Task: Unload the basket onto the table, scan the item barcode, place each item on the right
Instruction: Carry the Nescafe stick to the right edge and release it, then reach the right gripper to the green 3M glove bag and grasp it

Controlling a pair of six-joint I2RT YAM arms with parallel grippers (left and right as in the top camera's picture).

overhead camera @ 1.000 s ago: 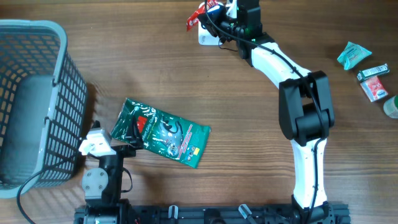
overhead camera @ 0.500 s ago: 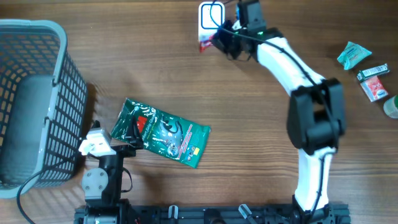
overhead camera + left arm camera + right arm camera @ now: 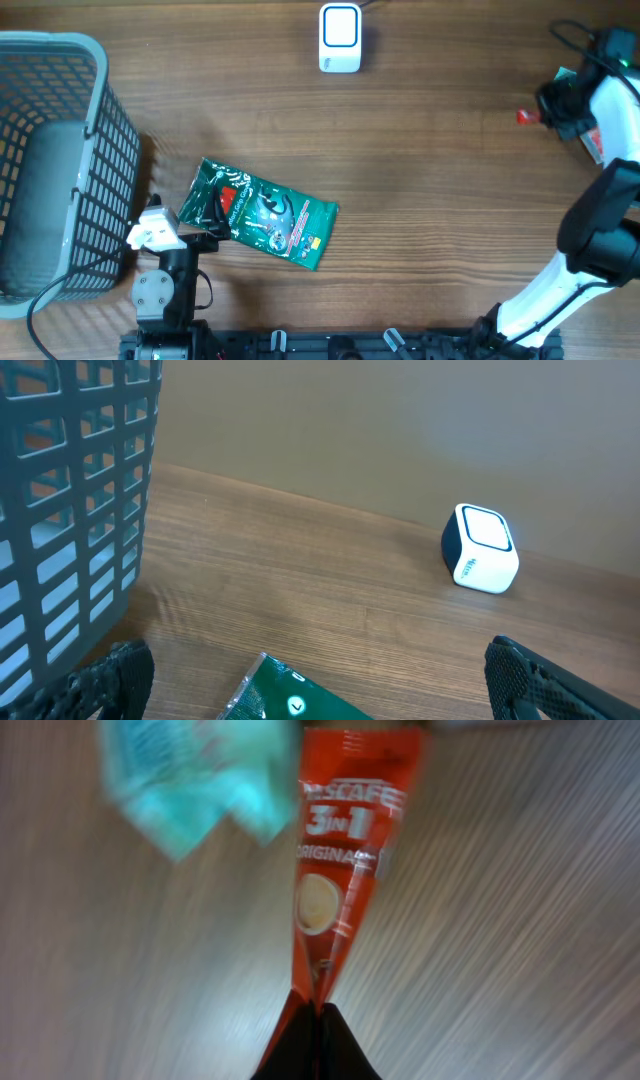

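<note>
The overhead view was taken from straight above and well off, so that the whole wooden table (image 3: pixel 450 220) was looked down upon, with the arm bases at the bottom edge. The left wrist view was taken low over the table and faced level across it toward the barcode scanner (image 3: pixel 480 550), with the grey basket (image 3: pixel 70 510) close at left; both were shared with the overhead view. The right wrist view was held very near, aimed past the right gripper (image 3: pixel 318 1035) at a Nescafé 3in1 sachet (image 3: pixel 340 870), which was also caught near the overhead view's right edge.
</note>
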